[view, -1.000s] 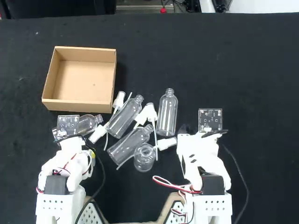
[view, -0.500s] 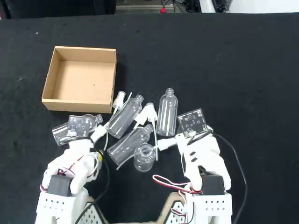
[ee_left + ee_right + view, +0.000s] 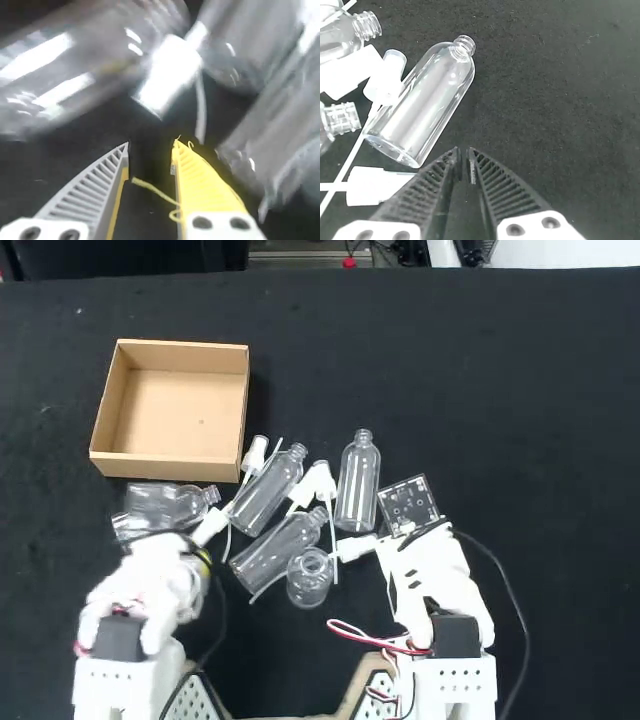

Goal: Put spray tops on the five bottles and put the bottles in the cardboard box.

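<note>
— On the tabletop (image 3: 500, 390), where does the cardboard box (image 3: 165, 462) sit?
— Toward the far left, open side up. The bottles lie just in front of it and off to its right.
— Which bottles?
— Five clear ones with open necks. The leftmost bottle (image 3: 160, 508) lies on its side close to the box's front wall, just ahead of the left arm (image 3: 150, 585). The slanted bottle (image 3: 268, 488) and the lower bottle (image 3: 283, 545) lie side by side on a diagonal. The upright bottle (image 3: 309, 578) stands mouth up, just beside the lower one. The right-hand bottle (image 3: 358, 480) lies with its neck pointing away from the arms.
— And the spray tops?
— The white spray tops (image 3: 315, 483) lie loose among the bottles, tubes trailing. The corner spray top (image 3: 255, 455) lies near the box's front right corner.
— The grippers?
— The left gripper (image 3: 150, 150) has its fingers a little apart and grips nothing. It is low over a white top and blurred bottles. The right gripper (image 3: 463, 152) has its fingers nearly together, with its tips just short of the right-hand bottle's base. The right arm (image 3: 430, 575) lies beside that bottle.
</note>
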Controlling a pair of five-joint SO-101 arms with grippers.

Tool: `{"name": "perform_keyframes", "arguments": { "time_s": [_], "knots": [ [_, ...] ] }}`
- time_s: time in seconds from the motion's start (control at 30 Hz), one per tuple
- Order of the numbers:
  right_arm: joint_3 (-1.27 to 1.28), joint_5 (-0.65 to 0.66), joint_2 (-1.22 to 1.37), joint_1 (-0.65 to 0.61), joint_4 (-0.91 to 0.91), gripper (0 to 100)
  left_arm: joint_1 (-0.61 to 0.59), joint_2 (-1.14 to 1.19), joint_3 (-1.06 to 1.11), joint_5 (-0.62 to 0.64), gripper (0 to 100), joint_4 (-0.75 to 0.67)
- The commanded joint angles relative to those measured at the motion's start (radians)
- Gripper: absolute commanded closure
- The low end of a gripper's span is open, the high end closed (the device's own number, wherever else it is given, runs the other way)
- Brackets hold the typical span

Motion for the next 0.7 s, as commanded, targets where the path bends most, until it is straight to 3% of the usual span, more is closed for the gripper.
{"name": "perform_keyframes", "arguments": {
  "time_s": [0.0, 0.1, 0.4, 0.67],
  "knots": [
    [-0.008, 0.008, -0.099, -0.012, 0.008, 96.9, -0.213, -0.005, -0.288, 0.003, 86, -0.035],
    [-0.008, 0.008, -0.099, -0.012, 0.008, 96.9, -0.305, -0.005, -0.363, 0.0, 86, -0.041],
    [-0.008, 0.008, -0.099, -0.012, 0.009, 96.9, -0.398, -0.005, -0.363, 0.0, 86, -0.052],
    [-0.008, 0.008, -0.099, -0.012, 0.009, 96.9, -0.499, -0.006, -0.363, 0.0, 86, -0.258]
  ]
}}
